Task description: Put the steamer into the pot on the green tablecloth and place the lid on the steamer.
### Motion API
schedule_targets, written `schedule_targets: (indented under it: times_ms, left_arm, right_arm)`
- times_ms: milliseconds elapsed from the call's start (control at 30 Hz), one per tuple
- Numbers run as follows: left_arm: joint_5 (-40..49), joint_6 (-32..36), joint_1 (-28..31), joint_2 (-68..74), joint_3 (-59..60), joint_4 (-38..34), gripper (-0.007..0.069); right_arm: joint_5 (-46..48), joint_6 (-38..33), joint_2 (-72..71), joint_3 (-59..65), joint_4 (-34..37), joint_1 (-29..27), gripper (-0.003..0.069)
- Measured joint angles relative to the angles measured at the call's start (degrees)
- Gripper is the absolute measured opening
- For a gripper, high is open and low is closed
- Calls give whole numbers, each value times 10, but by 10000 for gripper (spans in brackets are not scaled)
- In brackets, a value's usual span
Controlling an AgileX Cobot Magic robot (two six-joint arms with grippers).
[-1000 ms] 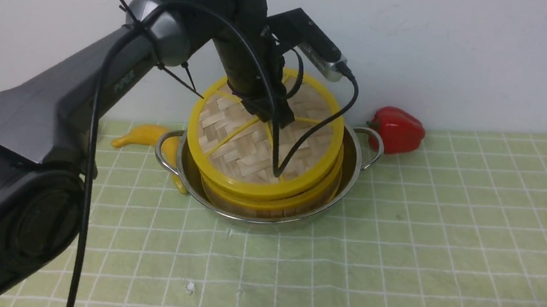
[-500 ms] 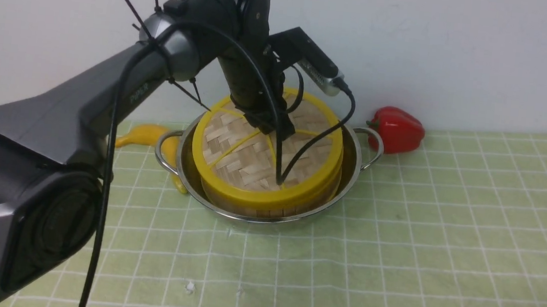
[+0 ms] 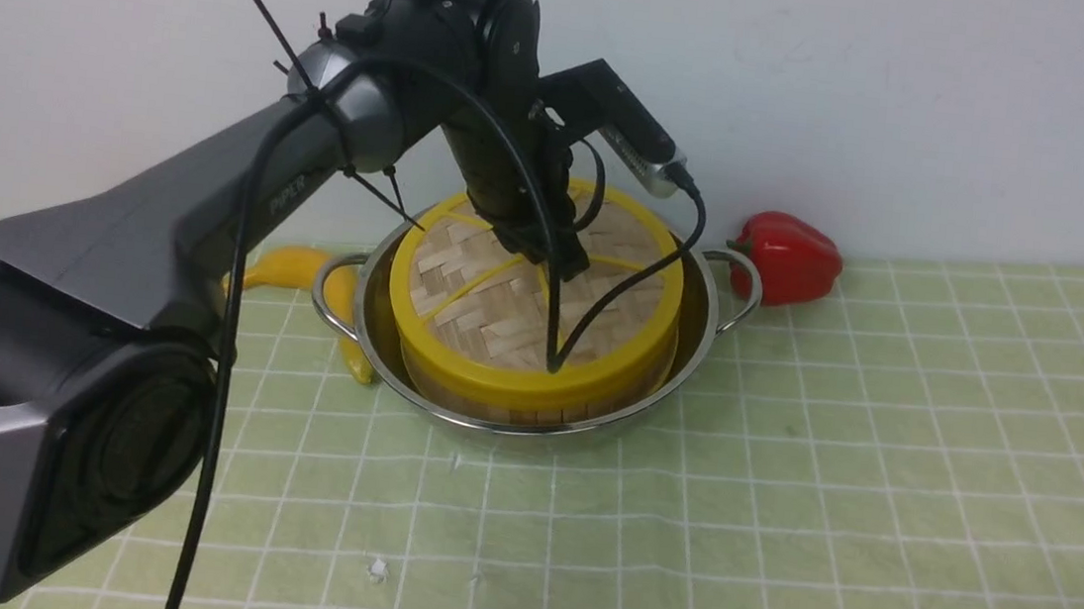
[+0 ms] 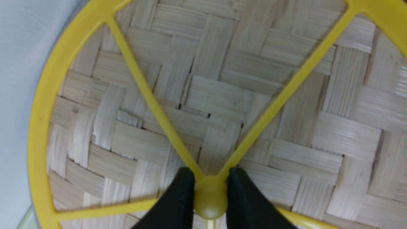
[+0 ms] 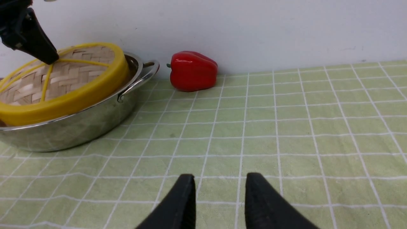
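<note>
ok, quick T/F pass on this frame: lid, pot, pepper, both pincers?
1. The left pincer is shut on the hub of the lid. True.
2. The lid lies flat on the green tablecloth. False: it sits over the steamer inside the pot.
3. The right pincer holds the red pepper. False: it is open and empty, apart from the pepper.
4. The pepper stands beside the pot's handle, near the wall. True.
5. The pot is tipped on its side. False: it stands upright on the cloth.
</note>
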Motion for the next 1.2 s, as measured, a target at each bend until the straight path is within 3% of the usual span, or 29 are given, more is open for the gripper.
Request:
schedule_targets:
  times_ms: [267, 367, 633, 767, 867, 1000, 1033, 1100, 1200]
  left_arm:
    - [1, -14, 0, -2, 0, 1, 124]
    - [3, -31, -1, -7, 0, 2, 156]
    - [62, -73, -1, -80, 0, 8, 485]
    - [65, -126, -1, -124, 0, 5, 512]
    - [67, -173, -1, -176, 0, -1, 413]
    - [67, -227, -1, -260, 0, -28, 89]
    - [67, -236, -1, -271, 0, -37, 47]
    - [67, -251, -1, -306, 0, -71, -11]
    - [67, -256, -1, -339, 0, -109, -23]
  right_arm:
    - [0, 0, 0, 0, 0, 0, 240]
    - [0, 0, 0, 0, 0, 0, 240]
    - [0, 0, 0, 0, 0, 0, 240]
    - [0, 0, 0, 0, 0, 0, 240]
    - [0, 0, 0, 0, 0, 0, 240]
    - [0, 0, 0, 0, 0, 0, 240]
    - [0, 0, 0, 0, 0, 0, 240]
    - [0, 0, 0, 0, 0, 0, 240]
    - [0, 0, 0, 0, 0, 0, 240]
